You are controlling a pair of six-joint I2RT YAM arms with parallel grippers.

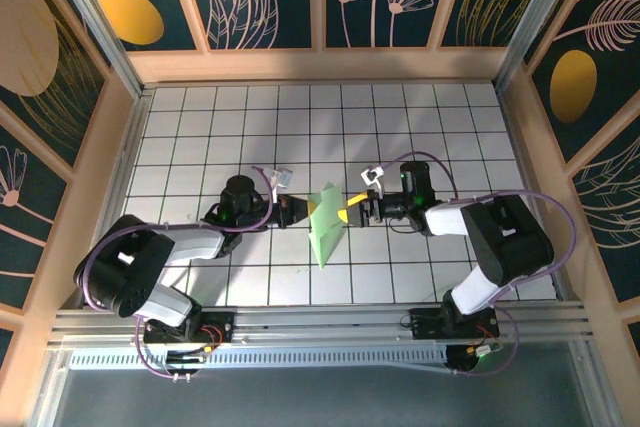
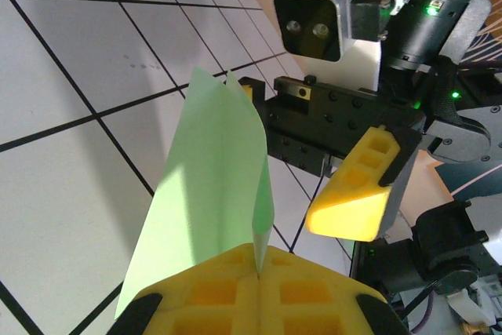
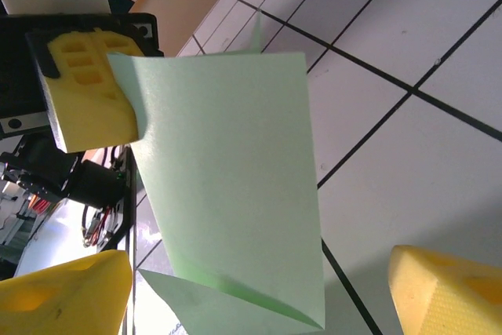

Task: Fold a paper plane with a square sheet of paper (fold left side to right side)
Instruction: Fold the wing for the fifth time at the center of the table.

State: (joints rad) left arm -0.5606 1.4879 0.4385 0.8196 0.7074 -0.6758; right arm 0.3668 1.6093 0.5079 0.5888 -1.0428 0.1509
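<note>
The lower edge of the pale green sheet (image 3: 235, 178) is running out of the right wrist view. From above, the sheet (image 1: 327, 222) is showing only as a narrow folded strip, so its creases are hard to read. In the left wrist view it is covering part of the right pincer (image 1: 352, 212), leaving one yellow pad (image 2: 357, 194) in sight. Whether the sheet's bottom tip is touching the gridded surface (image 1: 200, 137) cannot be told.

The sheet is standing upright between the two pincers, with the left one at its edge and the right one just beside it.

The left pincer (image 2: 257, 260) is pressing fully closed on the sheet, its yellow pads meeting with the paper's edge caught between them. In the right wrist view one of those pads (image 3: 86, 96) is lying against the sheet's upper left corner. The right pincer is standing wide apart and gripping nothing, its two yellow fingers (image 3: 447, 292) flanking the sheet's lower part without visibly touching it.
</note>
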